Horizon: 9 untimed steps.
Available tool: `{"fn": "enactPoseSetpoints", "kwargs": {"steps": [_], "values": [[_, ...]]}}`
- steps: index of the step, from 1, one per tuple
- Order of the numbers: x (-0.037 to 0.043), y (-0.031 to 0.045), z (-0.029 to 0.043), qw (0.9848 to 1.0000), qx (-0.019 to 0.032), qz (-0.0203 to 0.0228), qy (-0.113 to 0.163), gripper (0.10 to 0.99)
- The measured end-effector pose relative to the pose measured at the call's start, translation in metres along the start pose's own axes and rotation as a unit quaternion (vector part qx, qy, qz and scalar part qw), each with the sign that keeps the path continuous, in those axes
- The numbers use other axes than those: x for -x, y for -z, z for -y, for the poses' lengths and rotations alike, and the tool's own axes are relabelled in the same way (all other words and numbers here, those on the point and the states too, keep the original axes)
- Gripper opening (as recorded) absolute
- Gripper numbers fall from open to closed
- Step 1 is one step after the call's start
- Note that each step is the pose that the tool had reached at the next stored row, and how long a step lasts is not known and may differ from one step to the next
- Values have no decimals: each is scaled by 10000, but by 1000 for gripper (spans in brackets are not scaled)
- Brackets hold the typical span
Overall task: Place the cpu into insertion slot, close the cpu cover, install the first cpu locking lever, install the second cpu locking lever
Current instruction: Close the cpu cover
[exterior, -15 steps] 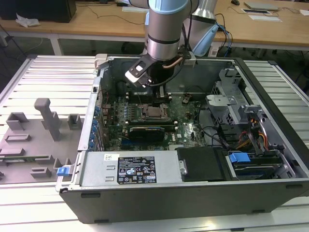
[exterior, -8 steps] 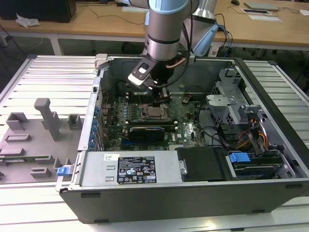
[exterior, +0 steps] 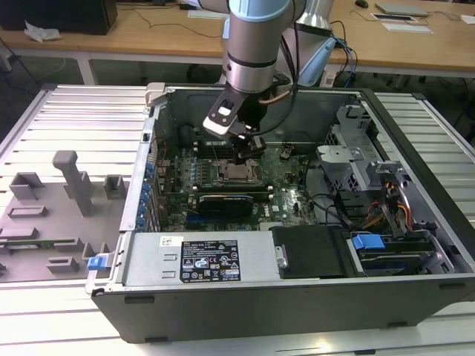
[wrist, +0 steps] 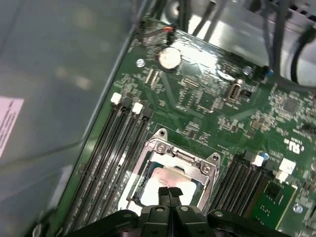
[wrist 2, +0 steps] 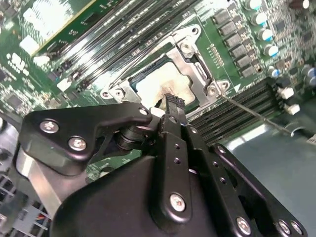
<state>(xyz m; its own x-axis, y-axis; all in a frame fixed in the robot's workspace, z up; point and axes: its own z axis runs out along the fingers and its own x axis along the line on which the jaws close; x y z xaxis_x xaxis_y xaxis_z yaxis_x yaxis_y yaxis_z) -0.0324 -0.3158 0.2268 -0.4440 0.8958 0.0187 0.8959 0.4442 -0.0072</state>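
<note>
Dark grey sheet-metal computer case [exterior: 297,304] lies open on its side on a ribbed silver tabletop [exterior: 82,119]. Walls are stiff and thin-edged.

Green motherboard [wrist: 207,106] forms the case floor: matt, densely studded, with long glossy black memory slots [wrist: 108,158] beside the socket.

Black jointed metal gripper [wrist: 169,193] hangs low over the socket. Its two narrow fingers are pressed together with nothing between them. The tips sit at the near edge of the chip; whether they touch it I cannot tell.

Small square insertion slot with a metal rim [exterior: 239,174] sits mid-board, under the arm.

Thin square silver frame of the cpu cover [wrist: 180,153] appears to lie flat around the chip. I judge it to be springy stamped sheet that bends easily, best pushed on its flat rim.

Small flat square cpu with a pale silvery-beige top [wrist: 165,177] is seated in the slot, inside the cover's cut-out. I judge it light, rigid, smooth on top and so slippery, and fragile on the contact side. Hold it by opposite edges only.

Thin bright wire locking lever [wrist 2: 252,113] slants out over the memory slots. It looks stiff yet springy; work it at its free end.
</note>
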Motion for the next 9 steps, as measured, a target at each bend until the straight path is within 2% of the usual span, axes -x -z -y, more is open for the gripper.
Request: {"fn": "enactPoseSetpoints", "kwargs": {"steps": [3, 5, 9], "values": [[0, -1, 0, 9995, -6, 2, 327, 106], [0, -1, 0, 9985, -10, 4, 553, 106], [0, -2, 0, 9947, -20, 7, 1031, 106]]}}
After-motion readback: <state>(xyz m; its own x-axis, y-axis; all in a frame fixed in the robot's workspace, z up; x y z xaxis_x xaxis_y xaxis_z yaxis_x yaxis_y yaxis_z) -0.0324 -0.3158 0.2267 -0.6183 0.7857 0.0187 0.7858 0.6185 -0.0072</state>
